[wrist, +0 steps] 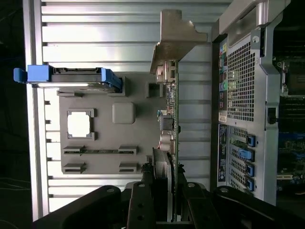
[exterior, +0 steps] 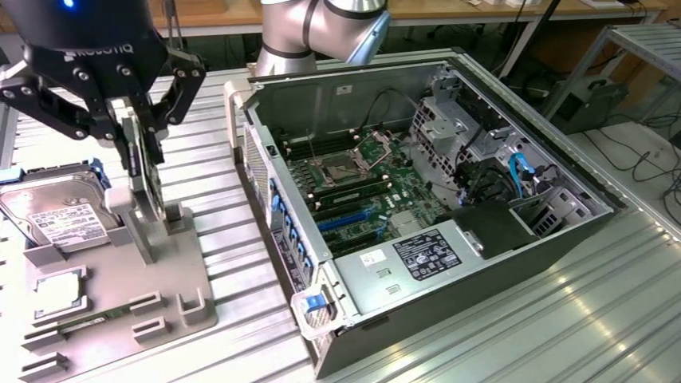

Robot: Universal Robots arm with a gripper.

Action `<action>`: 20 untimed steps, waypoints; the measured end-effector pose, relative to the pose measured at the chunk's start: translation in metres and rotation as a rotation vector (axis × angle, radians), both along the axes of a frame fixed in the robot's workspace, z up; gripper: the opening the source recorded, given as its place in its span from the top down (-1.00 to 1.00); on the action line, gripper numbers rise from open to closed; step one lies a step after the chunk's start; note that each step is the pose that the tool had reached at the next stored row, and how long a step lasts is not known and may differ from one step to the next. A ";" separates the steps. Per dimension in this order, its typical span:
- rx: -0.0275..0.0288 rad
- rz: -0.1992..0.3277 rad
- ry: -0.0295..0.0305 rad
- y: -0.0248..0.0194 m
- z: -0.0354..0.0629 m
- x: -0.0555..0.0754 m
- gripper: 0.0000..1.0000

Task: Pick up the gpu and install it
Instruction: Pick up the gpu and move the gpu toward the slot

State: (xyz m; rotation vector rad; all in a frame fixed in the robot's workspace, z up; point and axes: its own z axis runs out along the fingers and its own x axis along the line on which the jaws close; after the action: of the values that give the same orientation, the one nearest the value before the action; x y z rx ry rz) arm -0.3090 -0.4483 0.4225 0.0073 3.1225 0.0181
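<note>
The gpu (exterior: 142, 171), lifted out of a grey stand (exterior: 112, 275), is clasped by the gripper (exterior: 133, 132) — a computer case (exterior: 500, 295) is laid open alongside.

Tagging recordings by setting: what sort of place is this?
Likely a lab bench for PC assembly: an open computer case lies on an aluminium-profile table, beside a grey fixture holding a hard drive, with the gpu in the gripper above it.

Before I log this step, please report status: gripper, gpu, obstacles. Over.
Gripper at upper edge of the gpu. The gpu out of grey holder, hanging from gripper, not yet in open case. Hard drive apart, on exterior view's left.
</note>
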 end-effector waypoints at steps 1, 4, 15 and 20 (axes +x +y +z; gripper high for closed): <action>0.0000 0.000 0.0000 0.0000 0.0032 0.000 0.45; 0.0000 0.000 0.0000 0.0000 0.0123 0.000 0.45; 0.0010 0.000 -0.0002 0.0000 0.0199 0.000 0.45; 0.0010 0.000 -0.0002 0.0000 0.0199 0.002 0.45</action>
State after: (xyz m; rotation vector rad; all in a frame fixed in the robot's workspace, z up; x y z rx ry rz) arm -0.3068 -0.4483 0.4424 0.0071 3.1223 0.0197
